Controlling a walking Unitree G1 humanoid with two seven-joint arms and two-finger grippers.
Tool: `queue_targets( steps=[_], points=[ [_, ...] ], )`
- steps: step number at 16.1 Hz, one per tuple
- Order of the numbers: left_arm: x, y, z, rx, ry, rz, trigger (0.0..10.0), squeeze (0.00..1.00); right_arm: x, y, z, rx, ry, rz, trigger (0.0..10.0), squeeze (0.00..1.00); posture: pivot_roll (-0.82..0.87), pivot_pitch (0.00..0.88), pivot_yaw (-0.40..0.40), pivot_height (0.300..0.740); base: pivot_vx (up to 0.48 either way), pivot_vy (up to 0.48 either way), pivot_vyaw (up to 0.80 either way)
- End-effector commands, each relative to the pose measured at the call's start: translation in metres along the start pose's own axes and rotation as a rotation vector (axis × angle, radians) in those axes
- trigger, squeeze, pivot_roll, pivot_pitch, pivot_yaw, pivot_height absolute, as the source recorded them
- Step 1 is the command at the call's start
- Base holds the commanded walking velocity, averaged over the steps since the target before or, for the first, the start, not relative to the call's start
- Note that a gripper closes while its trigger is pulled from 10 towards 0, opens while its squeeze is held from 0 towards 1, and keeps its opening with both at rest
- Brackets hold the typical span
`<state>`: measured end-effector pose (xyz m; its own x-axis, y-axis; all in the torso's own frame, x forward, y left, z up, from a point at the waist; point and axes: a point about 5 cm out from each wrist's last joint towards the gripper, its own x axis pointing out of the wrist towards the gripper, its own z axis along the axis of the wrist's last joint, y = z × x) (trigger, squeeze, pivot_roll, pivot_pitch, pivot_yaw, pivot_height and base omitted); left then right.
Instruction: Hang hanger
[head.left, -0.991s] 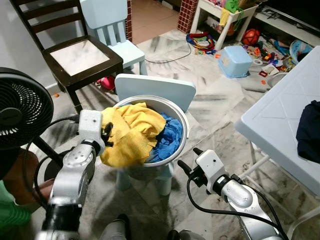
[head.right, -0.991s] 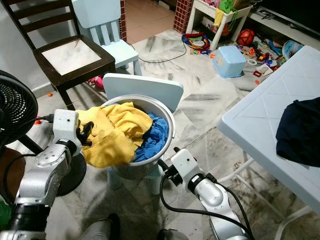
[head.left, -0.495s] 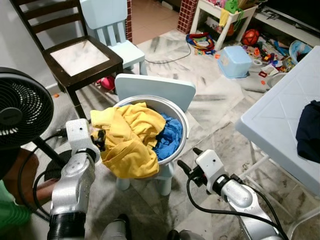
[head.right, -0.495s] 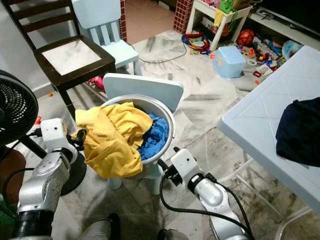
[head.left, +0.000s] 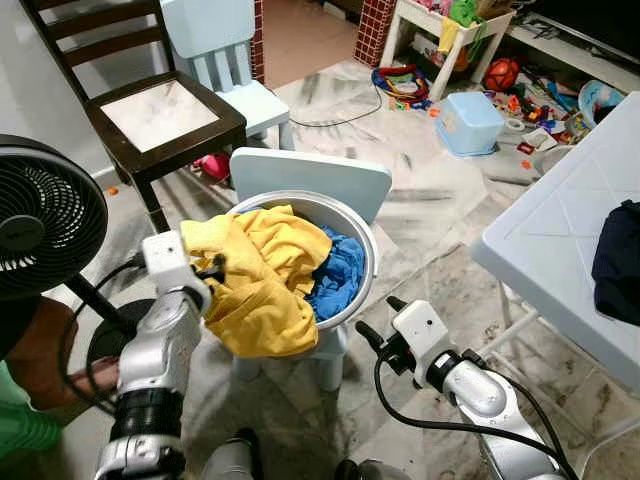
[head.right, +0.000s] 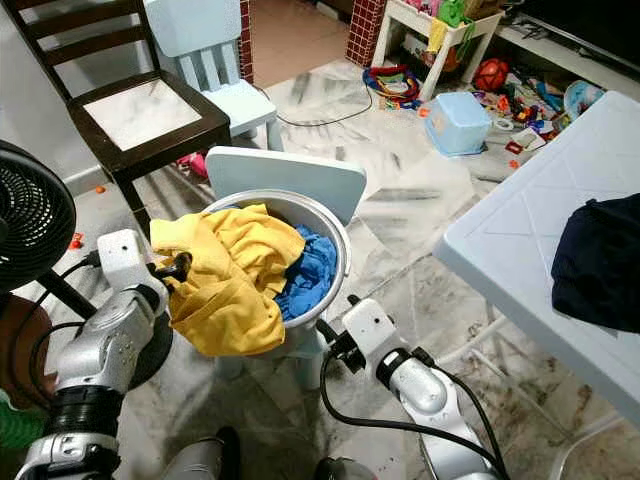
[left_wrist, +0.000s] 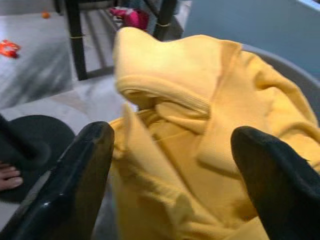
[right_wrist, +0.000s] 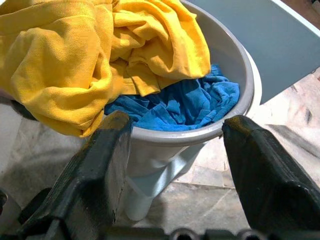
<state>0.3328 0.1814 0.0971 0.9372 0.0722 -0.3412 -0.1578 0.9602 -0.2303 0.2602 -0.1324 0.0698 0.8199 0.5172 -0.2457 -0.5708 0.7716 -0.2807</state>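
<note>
- The yellow garment lies piled in a grey basin and hangs over the rim on the side next to the left gripper.
- Where the hanger is, I cannot tell from these views.
- The left gripper is at the edge of the yellow garment, with its tips against the cloth. In the left wrist view its two black fingers stand wide apart, and the yellow folds lie just ahead of them and between them; they are not closed on the cloth.
- A blue cloth lies in the same basin, beyond the yellow garment as seen from the left gripper, on the side nearer to the right gripper.
- The right gripper is low, just beside the basin and apart from it, and points toward it. Its fingers are spread wide and hold nothing; in the right wrist view the basin rim and both cloths are ahead of them.
- The basin stands on a small light-blue chair, whose backrest rises behind it.
- A black fan stands on the outer side of the left arm.
- A white table is on the outer side of the right arm, with a dark garment on it.
</note>
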Motion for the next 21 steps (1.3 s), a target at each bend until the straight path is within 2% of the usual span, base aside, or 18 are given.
queue_targets(
  steps=[1, 4, 5, 8, 9, 11, 12, 15, 18, 21],
  points=[
    [0.002, -0.009, -0.004, 0.006, 0.013, -0.041, 10.0, 1.00, -0.004, -0.003, -0.001, -0.008, 0.011, -0.008, 10.0, 0.00, -0.02, 0.165, -0.090, 0.740, 0.000, 0.000, 0.00],
    [0.003, -0.017, -0.007, 0.001, 0.020, -0.075, 10.0, 1.00, -0.005, -0.002, -0.001, -0.009, 0.014, -0.008, 10.0, 0.00, -0.03, 0.169, -0.090, 0.740, 0.000, 0.000, 0.00],
    [0.005, -0.024, -0.015, 0.010, 0.039, -0.085, 10.0, 1.00, -0.005, -0.002, -0.001, -0.009, 0.015, -0.005, 10.0, 0.00, -0.03, 0.169, -0.089, 0.740, 0.000, 0.000, 0.00],
    [0.003, -0.028, -0.023, 0.023, 0.065, -0.059, 10.0, 1.00, -0.007, -0.004, -0.001, -0.013, 0.016, -0.008, 10.0, 0.00, -0.04, 0.169, -0.087, 0.740, 0.000, 0.000, 0.00],
    [-0.002, -0.031, -0.024, 0.024, 0.062, -0.061, 10.0, 0.00, -0.008, -0.005, -0.002, -0.015, 0.019, -0.011, 10.0, 0.00, -0.04, 0.171, -0.086, 0.740, 0.000, 0.000, 0.00],
    [-0.016, -0.033, -0.029, 0.027, 0.056, -0.063, 10.0, 0.00, -0.008, -0.004, -0.002, -0.016, 0.021, -0.011, 10.0, 0.00, -0.03, 0.170, -0.083, 0.740, 0.000, 0.000, 0.00],
    [-0.029, -0.033, -0.033, 0.040, 0.044, -0.069, 10.0, 0.00, -0.009, -0.004, -0.002, -0.015, 0.021, -0.010, 10.0, 0.00, -0.03, 0.170, -0.082, 0.740, 0.000, 0.000, 0.00],
    [-0.054, -0.023, -0.035, 0.159, 0.011, -0.073, 10.0, 0.00, -0.008, -0.004, -0.003, -0.015, 0.024, -0.004, 10.0, 0.00, -0.01, 0.174, -0.088, 0.740, 0.000, 0.000, 0.00],
    [-0.065, -0.007, -0.044, 0.150, 0.038, -0.010, 10.0, 0.00, -0.004, -0.003, -0.002, -0.015, 0.020, 0.003, 10.0, 0.00, 0.00, 0.174, -0.089, 0.740, 0.000, 0.000, 0.00],
    [-0.069, 0.002, -0.050, 0.147, 0.060, 0.030, 10.0, 0.00, -0.004, -0.003, -0.002, -0.015, 0.020, -0.001, 10.0, 0.00, 0.00, 0.173, -0.087, 0.740, 0.000, 0.000, 0.00]
  ],
)
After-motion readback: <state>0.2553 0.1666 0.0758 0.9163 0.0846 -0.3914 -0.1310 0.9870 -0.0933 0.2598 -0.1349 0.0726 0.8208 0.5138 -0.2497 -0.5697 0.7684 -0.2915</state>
